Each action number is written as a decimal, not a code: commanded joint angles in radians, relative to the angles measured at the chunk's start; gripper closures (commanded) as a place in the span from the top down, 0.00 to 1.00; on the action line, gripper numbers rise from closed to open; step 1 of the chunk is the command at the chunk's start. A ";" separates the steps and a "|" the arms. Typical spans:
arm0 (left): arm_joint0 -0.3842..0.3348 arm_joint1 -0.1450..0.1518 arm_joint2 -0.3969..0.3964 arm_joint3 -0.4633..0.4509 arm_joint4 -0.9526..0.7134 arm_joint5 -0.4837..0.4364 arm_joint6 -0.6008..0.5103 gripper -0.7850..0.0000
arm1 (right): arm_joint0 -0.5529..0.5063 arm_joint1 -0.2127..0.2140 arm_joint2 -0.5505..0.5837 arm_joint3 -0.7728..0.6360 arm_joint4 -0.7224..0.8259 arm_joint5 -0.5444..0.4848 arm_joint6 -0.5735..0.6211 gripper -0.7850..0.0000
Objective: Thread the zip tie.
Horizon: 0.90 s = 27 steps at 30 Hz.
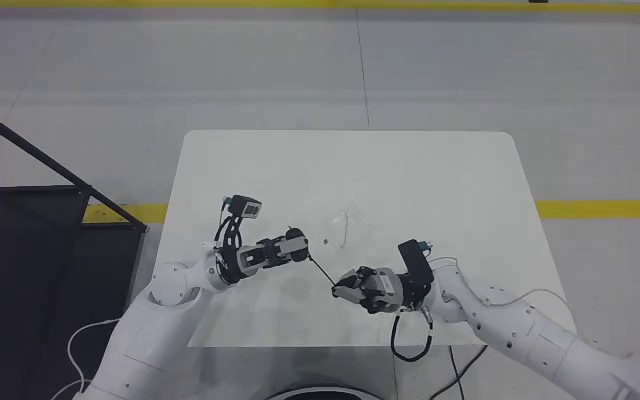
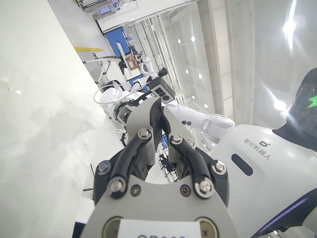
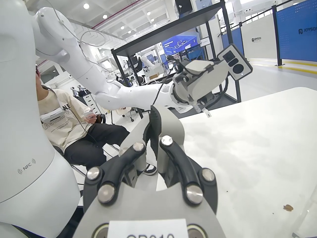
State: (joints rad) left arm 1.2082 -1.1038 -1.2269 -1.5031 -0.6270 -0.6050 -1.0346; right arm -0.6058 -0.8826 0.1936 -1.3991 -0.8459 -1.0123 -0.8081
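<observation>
Right gripper (image 3: 152,108) pinched shut on zip tie (image 3: 158,92) end, my left gripper (image 2: 159,107) clamping other end, above counter (image 1: 450,180) front edge. Risk: thin strap twists or slips from my pinch, so tip misses head.

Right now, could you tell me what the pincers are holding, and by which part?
A black zip tie: the left pincer grips one end, the right pincer the other.

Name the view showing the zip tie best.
Top view: the zip tie runs dark across the table between left tool and right tool. The right wrist view gives a thin strand off its tool; in the left wrist view I cannot tell it from the pads.
</observation>
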 commanded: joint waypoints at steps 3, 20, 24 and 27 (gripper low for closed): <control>0.001 0.000 -0.006 0.001 0.000 -0.002 0.001 0.00 | -0.018 0.011 0.029 -0.022 -0.011 0.000 0.000 0.00; 0.010 0.001 -0.030 0.009 -0.013 -0.009 0.005 0.00 | -0.082 0.038 0.115 -0.075 -0.046 0.000 0.000 0.00; 0.011 0.001 -0.033 0.010 -0.014 -0.011 0.005 0.00 | -0.091 0.041 0.128 -0.082 -0.050 0.000 0.000 0.00; 0.012 0.000 -0.035 0.011 -0.014 -0.010 0.007 0.00 | -0.098 0.044 0.136 -0.087 -0.053 0.000 0.000 0.00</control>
State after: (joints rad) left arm 1.2197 -1.1035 -1.2613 -1.4921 -0.6414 -0.6159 -1.0284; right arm -0.7027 -0.8396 0.3278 -1.4852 -0.8982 -1.0123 -0.8081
